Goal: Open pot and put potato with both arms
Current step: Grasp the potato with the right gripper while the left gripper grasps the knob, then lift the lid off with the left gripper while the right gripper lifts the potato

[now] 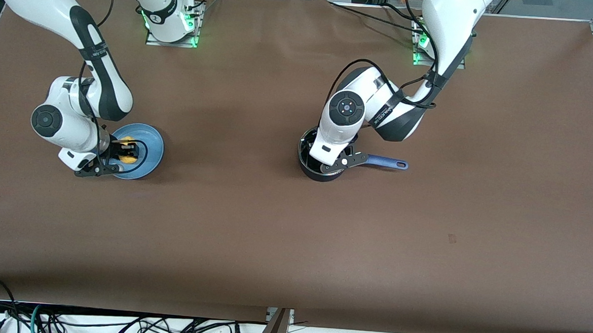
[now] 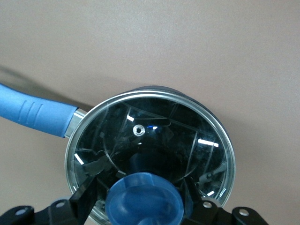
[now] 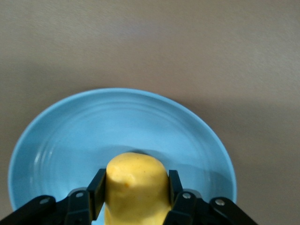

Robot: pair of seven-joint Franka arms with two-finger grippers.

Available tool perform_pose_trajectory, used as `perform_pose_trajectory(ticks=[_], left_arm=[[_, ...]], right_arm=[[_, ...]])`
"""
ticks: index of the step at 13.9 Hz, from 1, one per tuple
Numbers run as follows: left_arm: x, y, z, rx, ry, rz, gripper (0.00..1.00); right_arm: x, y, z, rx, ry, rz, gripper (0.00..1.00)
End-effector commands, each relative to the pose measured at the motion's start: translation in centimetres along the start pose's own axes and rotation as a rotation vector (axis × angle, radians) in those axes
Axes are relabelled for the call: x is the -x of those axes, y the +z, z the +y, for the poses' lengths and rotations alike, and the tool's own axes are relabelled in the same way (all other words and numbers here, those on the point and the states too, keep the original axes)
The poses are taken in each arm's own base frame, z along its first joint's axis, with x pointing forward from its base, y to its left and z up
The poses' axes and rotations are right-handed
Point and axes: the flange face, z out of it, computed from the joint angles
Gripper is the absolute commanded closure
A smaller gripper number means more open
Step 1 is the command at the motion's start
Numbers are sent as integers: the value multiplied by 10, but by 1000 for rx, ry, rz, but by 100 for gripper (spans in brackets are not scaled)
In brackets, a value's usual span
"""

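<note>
Yellow potato (image 3: 137, 185) between right gripper (image 3: 136, 194) fingers (image 3: 97, 192)

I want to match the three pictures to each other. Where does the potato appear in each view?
Front view: the potato lies on the blue plate, toward the right arm's end of the table, between the fingers of the right gripper.
Right wrist view: the potato fills the bottom centre, fingers against both sides.
Left wrist view: not in it.
Shared landmark: the blue plate.
</note>
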Motion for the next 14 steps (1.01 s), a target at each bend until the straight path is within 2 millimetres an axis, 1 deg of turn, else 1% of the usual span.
perform_pose_trajectory(ticks=[1,2,3,5,7,8,9,10,11,12,14], left_arm=[[-4,-3,5,8,-4,26,33],[-4,-3,5,8,-4,26,35],[-5,-4,4,9,-5,26,40],[-6,-7,3,7,-1,25,46],[-18,-16,-4,17,-15,31,49],[-18,-24,-6,19,-17,35,49],[-17,-31,-9,13,-19,33,49],[-21,-41,-16,4,-27,29,49],[-20,-55,-18,-9,-25,25,49],[-21,-69,-22,-44,-26,8,49],[-23,-105,-26,-84,-19,-15,49]], right_arm=[[-5,0,-4,-1,-19,13,58],[-6,0,-4,-1,-19,14,59],[-6,-1,-4,-1,-21,14,59],[-7,-3,-4,0,-21,19,59],[-18,-16,-5,5,-28,46,61],[-23,-23,-8,8,-35,56,61],[-31,-30,-16,5,-46,68,61],[-34,-36,-20,4,-50,71,62],[-41,-49,-29,-5,-60,68,63],[-47,-62,-42,-19,-70,53,65],[-61,-94,-59,-38,-8,26,65]])
